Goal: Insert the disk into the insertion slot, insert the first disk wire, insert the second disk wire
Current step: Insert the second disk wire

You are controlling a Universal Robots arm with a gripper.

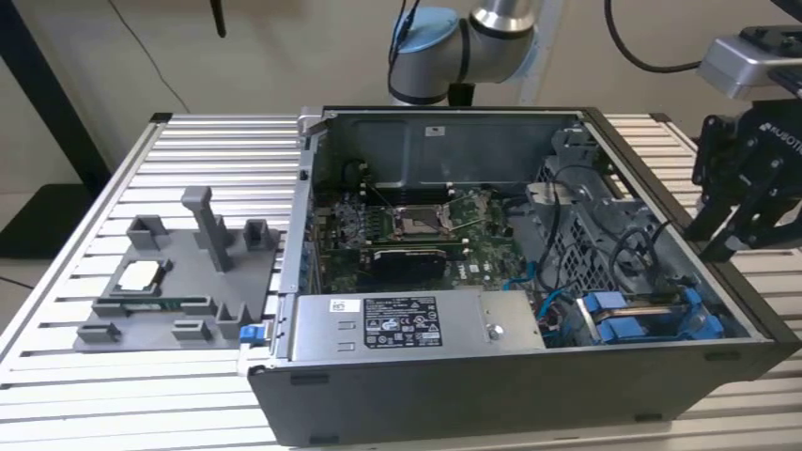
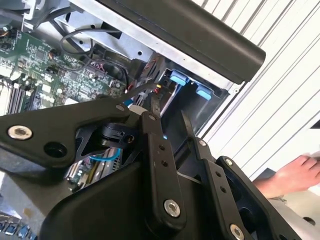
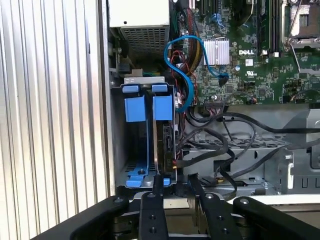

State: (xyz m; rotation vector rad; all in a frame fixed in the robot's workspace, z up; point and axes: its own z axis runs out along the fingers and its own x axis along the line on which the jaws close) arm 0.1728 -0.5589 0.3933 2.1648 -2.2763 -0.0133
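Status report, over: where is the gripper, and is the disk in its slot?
Gripper low at the insertion slot, next to black wires. Disk appears edge-on inside the slot. A person's hand nearby, outside the case.

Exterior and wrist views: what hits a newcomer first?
An open grey computer case sits on the slatted aluminium table, green motherboard exposed. The grey drive bay with bright blue tabs lies before the black gripper in the first wrist view; a person's hand shows in the second wrist view.
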